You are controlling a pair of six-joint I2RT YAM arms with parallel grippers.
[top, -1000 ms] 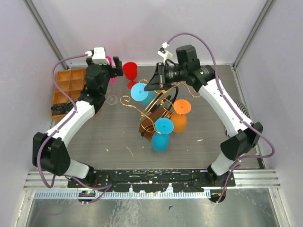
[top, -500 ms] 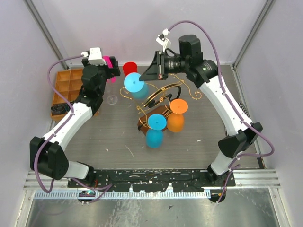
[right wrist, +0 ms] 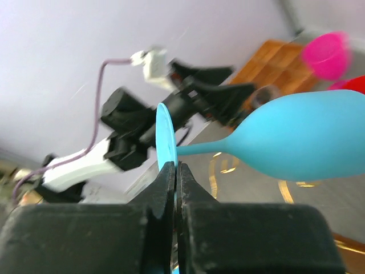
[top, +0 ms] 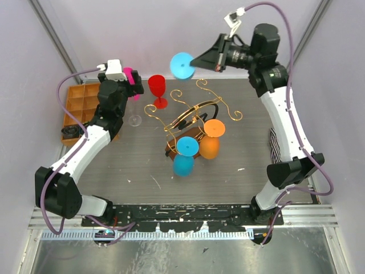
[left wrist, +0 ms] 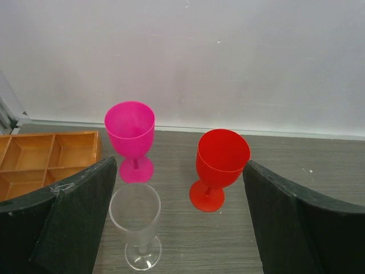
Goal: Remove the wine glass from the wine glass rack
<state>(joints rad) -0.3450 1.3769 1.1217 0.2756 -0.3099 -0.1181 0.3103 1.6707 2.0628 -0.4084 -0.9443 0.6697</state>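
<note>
The wine glass rack [top: 194,114] is a gold wire stand on a brown wooden base [top: 173,149] at the table's middle. A light blue wine glass [top: 184,158] and an orange wine glass [top: 211,141] hang from it. My right gripper [top: 197,61] is raised behind the rack, clear of it, and is shut on the foot of another light blue wine glass [top: 182,65]. In the right wrist view the gripper [right wrist: 175,171] pinches the foot disc edge-on, and the bowl [right wrist: 308,137] sticks out to the right. My left gripper [left wrist: 179,222] is open and empty.
A red glass [left wrist: 219,162], a pink glass [left wrist: 130,134] and a clear glass [left wrist: 136,220] stand upright at the back left, in front of my left gripper. An orange compartment tray [top: 80,105] lies at the far left. The back wall is close behind.
My right gripper has lifted the light blue glass up off the rack and carried it back and to the right. The rack with its hanging glasses has shifted slightly. The left arm barely moved.
</note>
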